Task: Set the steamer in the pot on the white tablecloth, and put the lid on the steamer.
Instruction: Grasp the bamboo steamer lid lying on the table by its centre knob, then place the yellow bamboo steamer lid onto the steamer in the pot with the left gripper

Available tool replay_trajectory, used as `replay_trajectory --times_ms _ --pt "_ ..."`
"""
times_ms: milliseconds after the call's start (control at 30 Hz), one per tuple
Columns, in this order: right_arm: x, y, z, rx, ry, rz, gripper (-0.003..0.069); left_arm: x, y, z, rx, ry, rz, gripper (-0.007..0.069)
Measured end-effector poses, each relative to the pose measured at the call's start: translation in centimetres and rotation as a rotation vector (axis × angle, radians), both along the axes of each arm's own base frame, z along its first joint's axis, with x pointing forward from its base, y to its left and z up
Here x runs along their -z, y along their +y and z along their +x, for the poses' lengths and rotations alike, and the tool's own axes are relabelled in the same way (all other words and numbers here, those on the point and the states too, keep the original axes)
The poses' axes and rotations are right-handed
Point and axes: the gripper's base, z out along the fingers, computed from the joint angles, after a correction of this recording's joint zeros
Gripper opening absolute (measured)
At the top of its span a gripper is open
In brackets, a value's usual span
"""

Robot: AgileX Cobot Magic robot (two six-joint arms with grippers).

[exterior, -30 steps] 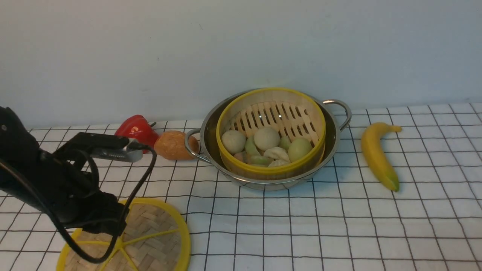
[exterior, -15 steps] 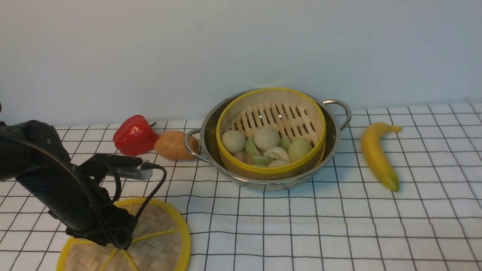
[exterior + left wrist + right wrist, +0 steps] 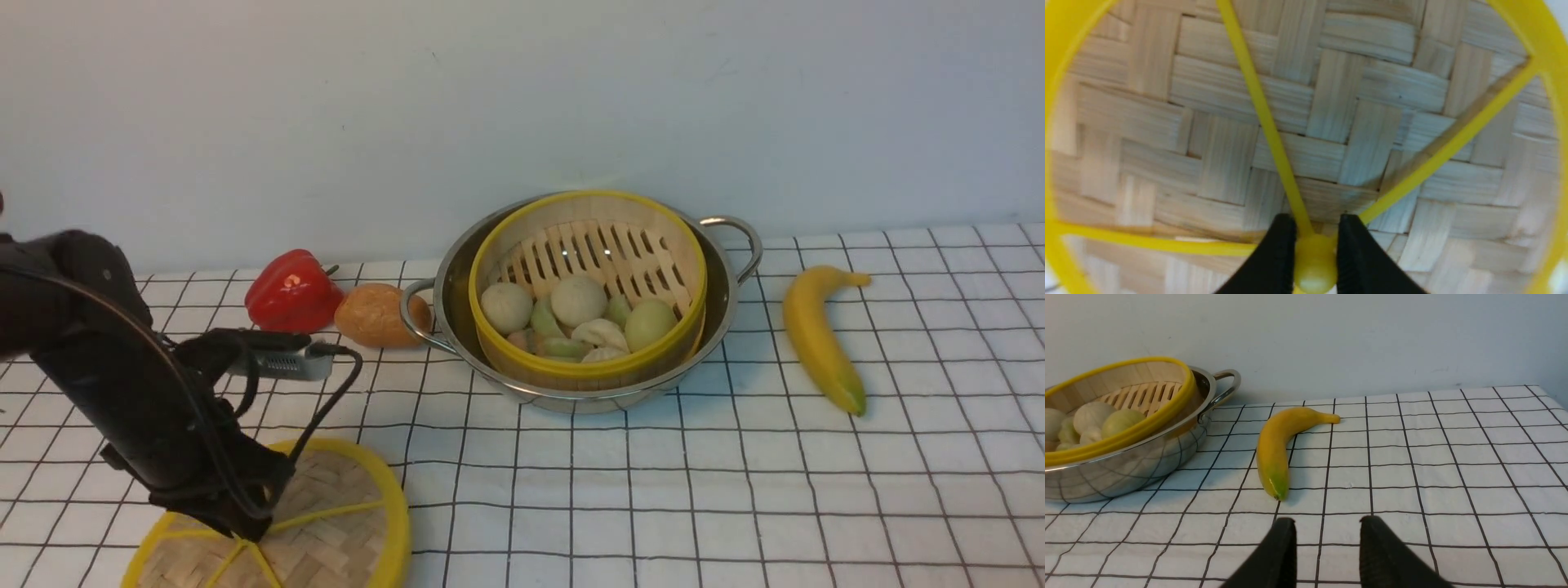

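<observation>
- white tablecloth (image 3: 735, 490): we see the black-grid cloth covering the whole work surface, with a plain pale wall behind it.
- pot (image 3: 588, 398): it sits on the cloth toward the back, centre-right, with one loop handle on each side.
- steamer (image 3: 608, 257): it's already inside the pot, upright, its yellow rim standing above the steel rim. It's uncovered, slats showing at the back.
- lid (image 3: 343, 498): it's at the near left of the cloth, well apart from the pot and cut off by the bottom edge of the front view. We think it lies flat on the cloth, but the arm hides part of it, so we can't confirm.
- left arm (image 3: 122, 384): it reaches down over the lid with a cable looping beside it.
- banana (image 3: 816, 335): it lies on the cloth right of the pot, near it but not touching, green tip toward us.
- red pepper (image 3: 290, 291): it's at the back, left of the pot.
- bread roll (image 3: 375, 314): it sits between the pepper and the pot's left handle, just beside both.
- buns (image 3: 578, 299): pale buns and dumplings are bunched in the near half of the steamer.
- left gripper (image 3: 1316, 222): it's clenched on the lid's yellow centre hub (image 3: 1312, 265), one black finger on each side where the spokes meet.
- right gripper (image 3: 1328, 522): its jaws are apart with nothing between them. It hovers over bare cloth on the near side of the banana.
</observation>
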Motion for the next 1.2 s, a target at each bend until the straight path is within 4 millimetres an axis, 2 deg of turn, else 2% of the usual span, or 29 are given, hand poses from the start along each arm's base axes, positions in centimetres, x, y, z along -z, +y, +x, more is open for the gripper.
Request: replay_trajectory --times_ms 33,67,233,333,367,467,500,533,633,667,700,733,800,833,867,900,1000,1200 --pt "0.0 0.0 0.0 0.000 0.000 0.000 0.0240 -0.3 0.0 -0.1 0.002 0.002 -0.001 0.0116" --pt "0.0 0.0 0.0 0.000 0.000 0.000 0.0240 -2.5 0.0 0.3 0.009 -0.023 -0.001 0.0116" --pt "0.0 0.0 0.0 0.000 0.000 0.001 0.0240 -9.2 0.0 2.9 0.017 -0.245 0.009 0.0116" --pt "0.0 0.0 0.0 0.000 0.000 0.001 0.0240 -14.1 -0.4 4.5 0.019 -0.422 -0.024 0.0116" --pt "0.0 0.0 0.0 0.000 0.000 0.001 0.0240 -14.3 -0.4 4.5 0.022 -0.430 -0.026 0.0116" --pt "0.0 0.0 0.0 0.000 0.000 0.001 0.0240 -17.4 -2.1 5.8 0.085 -0.549 -0.077 0.0116" --pt "0.0 0.0 0.0 0.000 0.000 0.001 0.0240 -18.1 -3.5 6.6 0.137 -0.584 -0.097 0.0116" --pt "0.0 0.0 0.0 0.000 0.000 0.001 0.0240 -17.9 -3.5 6.7 0.138 -0.580 -0.097 0.0116" --pt "0.0 0.0 0.0 0.000 0.000 0.001 0.0240 -17.4 -7.6 8.9 0.287 -0.606 -0.117 0.0116" --pt "0.0 0.0 0.0 0.000 0.000 0.001 0.0240 -17.3 -7.6 9.1 0.292 -0.606 -0.116 0.0116" --pt "0.0 0.0 0.0 0.000 0.000 0.001 0.0240 -16.5 -9.8 10.1 0.378 -0.612 -0.119 0.0116" --pt "0.0 0.0 0.0 0.000 0.000 0.001 0.0240 -15.8 -11.0 10.7 0.427 -0.609 -0.116 0.0116" --pt "0.0 0.0 0.0 0.000 0.000 0.001 0.0240 -14.2 -13.0 11.8 0.521 -0.599 -0.102 0.0116" --pt "0.0 0.0 0.0 0.000 0.000 0.001 0.0240 -14.3 -13.2 11.7 0.525 -0.603 -0.103 0.0116" --pt "0.0 0.0 0.0 0.000 0.000 0.001 0.0240 -12.9 -14.5 12.4 0.599 -0.594 -0.084 0.0116" --pt "0.0 0.0 0.0 0.000 0.000 0.001 0.0240 -12.9 -14.8 12.5 0.610 -0.597 -0.083 0.0116" --pt "0.0 0.0 0.0 0.000 0.000 0.001 0.0240 -10.5 -16.7 13.3 0.741 -0.580 -0.061 0.0116" --pt "0.0 0.0 0.0 0.000 0.000 0.002 0.0240 -8.3 -18.8 14.2 0.842 -0.642 -0.047 0.0116"
